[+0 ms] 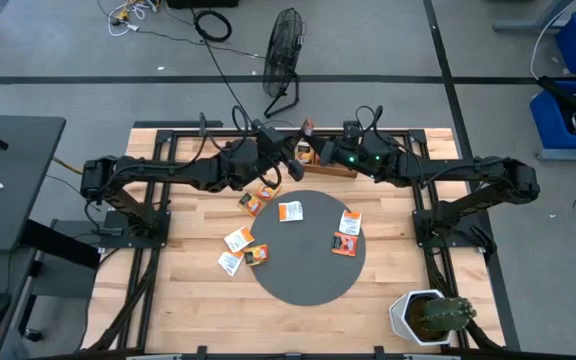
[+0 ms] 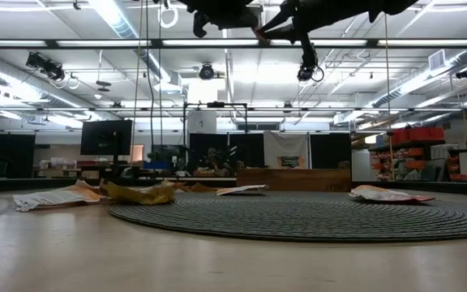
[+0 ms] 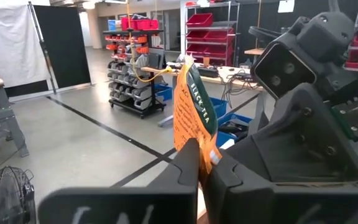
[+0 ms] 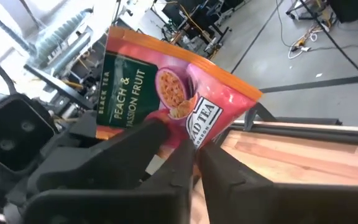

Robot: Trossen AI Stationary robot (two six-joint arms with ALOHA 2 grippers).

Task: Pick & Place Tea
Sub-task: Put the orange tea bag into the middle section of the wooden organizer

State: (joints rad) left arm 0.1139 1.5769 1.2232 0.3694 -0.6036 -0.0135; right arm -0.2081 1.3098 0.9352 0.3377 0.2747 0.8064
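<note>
One tea sachet (image 4: 166,81), pink and orange with a dark green band printed "Peach & Passion Fruit", is held up in the air between both arms over the table's far middle. My left gripper (image 3: 205,165) is shut on it and my right gripper (image 4: 194,158) is just opening around it, facing each other. In the left wrist view the sachet (image 3: 188,106) shows at a slant. Several more sachets lie flat on the table (image 1: 253,203) and on the round grey mat (image 1: 290,211), (image 1: 346,232). In the low view both grippers hang high at the top, with a red sliver of sachet (image 2: 259,32) between them. My left gripper pinches the sachet's lower edge (image 3: 199,146) between its two fingers; the sachet stands up from the fingertips, lifted clear of the table. My right gripper still has another edge (image 4: 194,134) of the same sachet between its two fingers, coming from the table's right side; the printed face stands above the fingers.
A long brown wooden tray (image 1: 336,168) sits at the far edge below the grippers. The round grey mat (image 1: 308,265) covers the table's middle. A potted cactus (image 1: 431,317) stands at the near right corner. A floor fan (image 1: 285,45) stands beyond the far edge.
</note>
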